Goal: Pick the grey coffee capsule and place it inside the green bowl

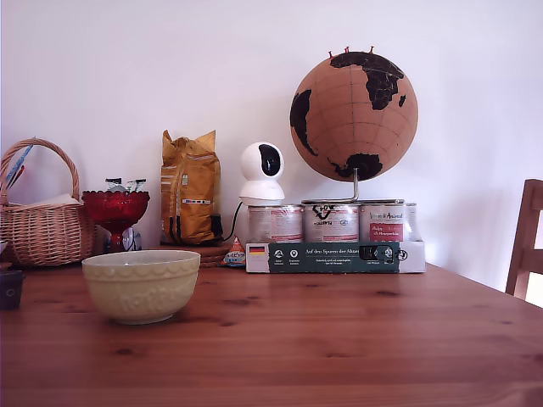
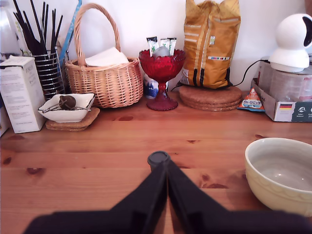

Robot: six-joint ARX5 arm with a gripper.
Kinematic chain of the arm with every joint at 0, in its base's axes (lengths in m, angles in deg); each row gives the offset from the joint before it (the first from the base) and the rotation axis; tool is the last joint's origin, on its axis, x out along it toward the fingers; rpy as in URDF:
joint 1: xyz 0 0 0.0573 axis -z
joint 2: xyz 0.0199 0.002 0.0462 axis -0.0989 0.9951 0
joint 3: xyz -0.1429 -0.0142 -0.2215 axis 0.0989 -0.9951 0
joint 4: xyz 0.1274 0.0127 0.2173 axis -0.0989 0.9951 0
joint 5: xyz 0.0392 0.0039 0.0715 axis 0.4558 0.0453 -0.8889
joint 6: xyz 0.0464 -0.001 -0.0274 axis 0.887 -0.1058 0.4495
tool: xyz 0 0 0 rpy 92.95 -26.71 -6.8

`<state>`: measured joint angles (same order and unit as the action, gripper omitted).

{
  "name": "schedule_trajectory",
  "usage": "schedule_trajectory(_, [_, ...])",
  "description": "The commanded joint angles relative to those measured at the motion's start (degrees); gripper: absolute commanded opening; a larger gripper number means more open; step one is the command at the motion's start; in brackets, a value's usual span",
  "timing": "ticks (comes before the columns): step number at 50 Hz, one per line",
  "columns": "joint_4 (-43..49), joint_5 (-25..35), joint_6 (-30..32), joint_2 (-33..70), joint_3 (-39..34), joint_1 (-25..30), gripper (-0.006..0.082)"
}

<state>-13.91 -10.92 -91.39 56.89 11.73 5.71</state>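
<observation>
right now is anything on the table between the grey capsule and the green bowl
Nothing visible. In the wrist view the grey coffee capsule sits beyond the tips of the gripper, and only bare wooden table lies between it and the empty green bowl.

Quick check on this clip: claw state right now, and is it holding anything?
Claw: fingers closed together, with the grey coffee capsule beyond their tips; it is not pinched, and the claw holds nothing. The green bowl is empty.
</observation>
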Motion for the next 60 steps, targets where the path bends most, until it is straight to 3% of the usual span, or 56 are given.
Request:
schedule_trajectory(1, [-2.51,0.24,-0.50,-0.22,-0.90,0.35,-0.0011])
schedule_trajectory(13, [-15.32,1.73,-6.86,-0.22,0.90,0.35,-0.0011])
schedule_trajectory(23, [-13.49,3.43,-7.93,2.01,4.76,0.35,-0.0011])
schedule_trajectory(40, [-15.28,3.21,-7.21,25.86,5.27,0.35,0.0004])
schedule_trajectory(49, [-26.08,3.02,-4.79,40.79,5.27,0.35,0.0113])
schedule_trajectory(52, [-29.68,2.97,-4.15,45.44,5.27,0.35,0.0235])
schedule_trajectory(56, [-34.51,3.02,-3.23,51.28,5.29,0.35,0.0492])
schedule_trajectory(60, [-38.29,2.97,-2.93,56.26,5.31,0.35,0.0608])
